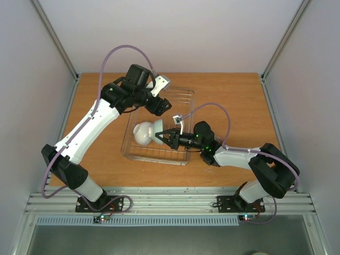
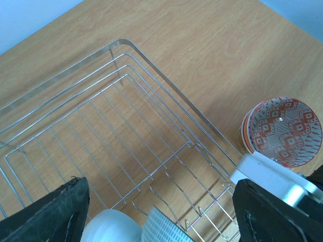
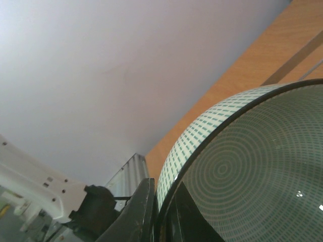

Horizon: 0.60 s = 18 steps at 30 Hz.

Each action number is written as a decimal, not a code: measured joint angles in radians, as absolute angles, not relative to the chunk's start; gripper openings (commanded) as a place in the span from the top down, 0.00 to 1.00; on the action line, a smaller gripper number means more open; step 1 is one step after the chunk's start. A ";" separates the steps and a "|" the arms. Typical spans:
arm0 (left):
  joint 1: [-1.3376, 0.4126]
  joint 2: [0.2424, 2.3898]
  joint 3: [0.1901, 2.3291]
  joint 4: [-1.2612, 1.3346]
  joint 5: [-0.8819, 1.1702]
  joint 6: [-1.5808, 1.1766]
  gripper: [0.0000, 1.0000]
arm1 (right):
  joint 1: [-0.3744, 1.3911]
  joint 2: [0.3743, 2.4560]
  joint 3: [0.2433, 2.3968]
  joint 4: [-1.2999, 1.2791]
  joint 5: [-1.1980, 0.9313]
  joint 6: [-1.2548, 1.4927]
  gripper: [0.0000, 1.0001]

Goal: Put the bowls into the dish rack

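Two grippers above the dish rack (image 1: 154, 158), one loaded and one free. Right gripper (image 1: 166, 136) clenched on the pale green bowl (image 3: 242, 181), pinching its rim: one finger against the outer wall with its small green checks, the other inside against the ringed pattern. Bowl inside the rack, straight ahead of that gripper's tips, mouth turned back toward the wrist. Just beyond it, farther from the right gripper, a white bowl (image 1: 141, 134), also within the rack's wires; touching the gripped one or only close beside it, cannot tell.

Left gripper (image 2: 159, 184) released, fingers (image 2: 45, 214) spread wide with nothing between them, hanging over the far part of the rack. Beneath it, at the lower edge of the left wrist view, the tops of the white and pale green bowls among the wires. Off past its right-hand finger in that view, outside the rack's wire wall, an orange-patterned bowl (image 2: 285, 131) on the wooden worktop (image 1: 234, 106), just beside the rack and apparently nested in a second orange-rimmed one. Hidden in the top view. Between that bowl and the finger, a white block (image 2: 272, 174), touching neither as far as can be seen.
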<state>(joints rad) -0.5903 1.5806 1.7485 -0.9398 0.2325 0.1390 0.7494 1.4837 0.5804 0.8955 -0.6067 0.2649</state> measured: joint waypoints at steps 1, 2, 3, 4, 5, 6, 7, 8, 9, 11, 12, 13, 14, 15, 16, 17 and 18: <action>-0.590 1.581 1.747 -0.939 0.233 0.139 0.22 | 0.749 1.483 0.580 0.889 -0.592 0.259 0.99; -0.590 1.581 1.745 -0.939 0.234 0.139 0.22 | 0.749 1.483 0.579 0.883 -0.578 0.253 0.99; -0.590 1.581 1.745 -0.938 0.236 0.139 0.23 | 0.749 1.483 0.578 0.876 -0.566 0.249 0.99; -0.590 1.581 1.744 -0.938 0.237 0.139 0.23 | 0.749 1.483 0.577 0.871 -0.556 0.247 0.99; -0.590 1.581 1.744 -0.937 0.239 0.139 0.23 | 0.749 1.484 0.577 0.870 -0.550 0.245 0.99; -0.590 1.581 1.744 -0.937 0.240 0.139 0.23 | 0.749 1.486 0.577 0.873 -0.545 0.245 0.99; -0.590 1.581 1.743 -0.937 0.241 0.139 0.22 | 0.749 1.491 0.577 0.877 -0.540 0.245 0.99; -0.590 1.581 1.741 -0.935 0.241 0.139 0.23 | 0.748 1.499 0.577 0.886 -0.537 0.245 0.99; -0.590 1.581 1.739 -0.933 0.242 0.139 0.22 | 0.748 1.510 0.577 0.899 -0.535 0.246 0.99; -0.590 1.581 1.731 -0.929 0.244 0.139 0.22 | 0.747 1.541 0.577 0.929 -0.534 0.251 0.99; -0.590 1.581 1.726 -0.929 0.244 0.139 0.22 | 0.747 1.562 0.577 0.947 -0.534 0.255 0.99; -0.590 1.580 1.723 -0.927 0.244 0.139 0.22 | 0.747 1.584 0.577 0.966 -0.535 0.261 0.99; -0.590 1.579 1.716 -0.924 0.244 0.139 0.22 | 0.746 1.606 0.577 0.991 -0.535 0.267 0.99; -0.590 1.578 1.711 -0.923 0.244 0.139 0.22 | 0.744 1.624 0.576 1.019 -0.535 0.274 0.99; -0.590 1.576 1.706 -0.923 0.244 0.139 0.23 | 0.741 1.644 0.575 1.060 -0.539 0.289 0.99; -0.590 1.573 1.700 -0.922 0.244 0.140 0.22 | 0.739 1.662 0.575 1.094 -0.539 0.301 0.99; -0.590 1.571 1.697 -0.922 0.244 0.141 0.23 | 0.738 1.676 0.573 1.122 -0.539 0.312 0.99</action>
